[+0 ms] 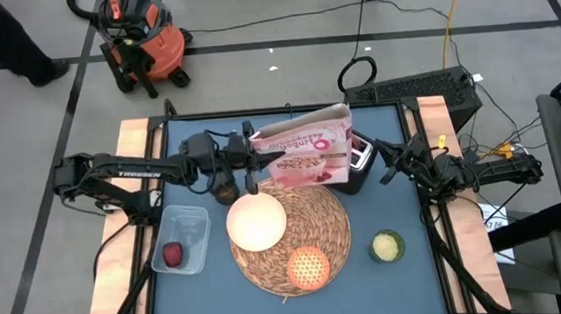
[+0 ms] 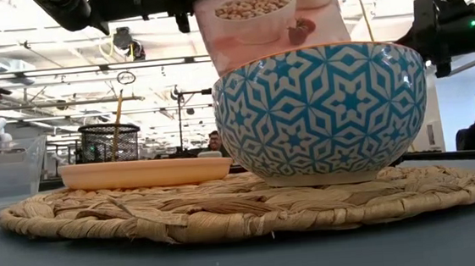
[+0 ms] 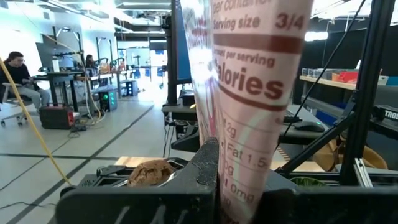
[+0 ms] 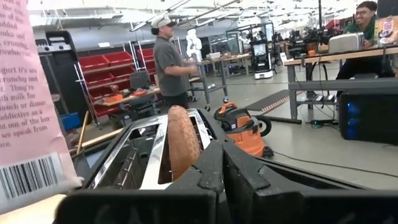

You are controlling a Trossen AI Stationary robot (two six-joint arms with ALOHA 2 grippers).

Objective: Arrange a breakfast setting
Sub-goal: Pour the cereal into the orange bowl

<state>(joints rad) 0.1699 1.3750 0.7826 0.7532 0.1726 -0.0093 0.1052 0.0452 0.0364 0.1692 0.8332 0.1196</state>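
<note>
The left gripper [image 1: 251,151] is clamped on the cereal box [image 1: 305,155], above the placemat's [image 1: 327,244] far edge; the right gripper [image 1: 386,162], fingers together, waits right of it.

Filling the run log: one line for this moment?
left gripper: shut on pink-white cereal box, held above placemat's far edge | right gripper: shut, empty, by toaster | bowl on round woven straw placemat

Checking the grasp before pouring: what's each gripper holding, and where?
Left gripper pinches the cereal box by its narrow side panel; right gripper holds nothing.
</note>
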